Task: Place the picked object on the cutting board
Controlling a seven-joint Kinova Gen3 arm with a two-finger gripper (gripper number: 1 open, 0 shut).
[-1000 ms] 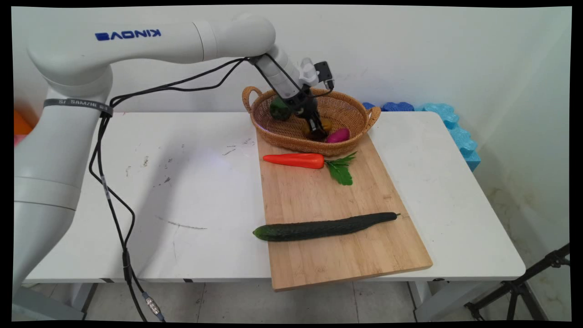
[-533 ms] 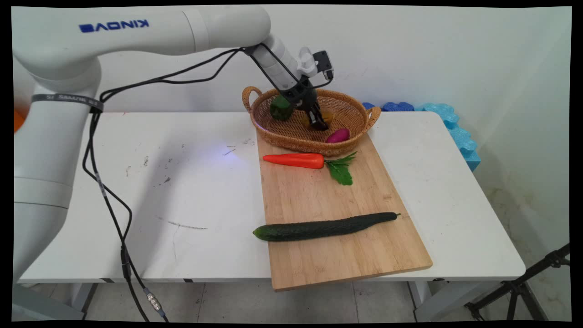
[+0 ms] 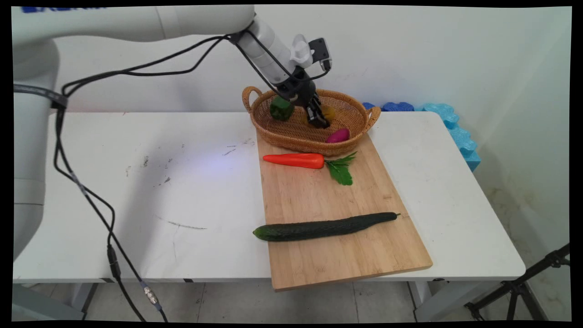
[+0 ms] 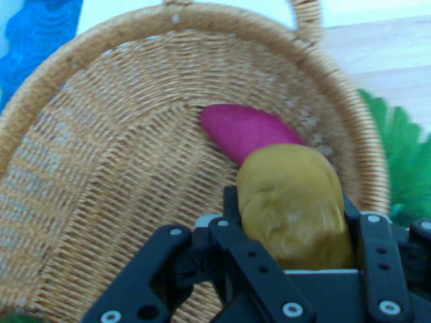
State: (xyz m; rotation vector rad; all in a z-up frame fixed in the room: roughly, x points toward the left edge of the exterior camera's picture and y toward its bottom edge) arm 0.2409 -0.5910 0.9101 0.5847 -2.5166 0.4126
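White tabletop under a pale wall carries a wooden cutting board, with a wicker basket at its 12 o'clock end. Over the basket the tool grips a yellow-brown potato. A green pepper lies at 9 o'clock inside, a purple sweet potato at 5 o'clock. Carrot and cucumber rest on the board.

From the hand, the tool is closed around the potato, above the basket weave; the sweet potato lies beyond at 12 o'clock.
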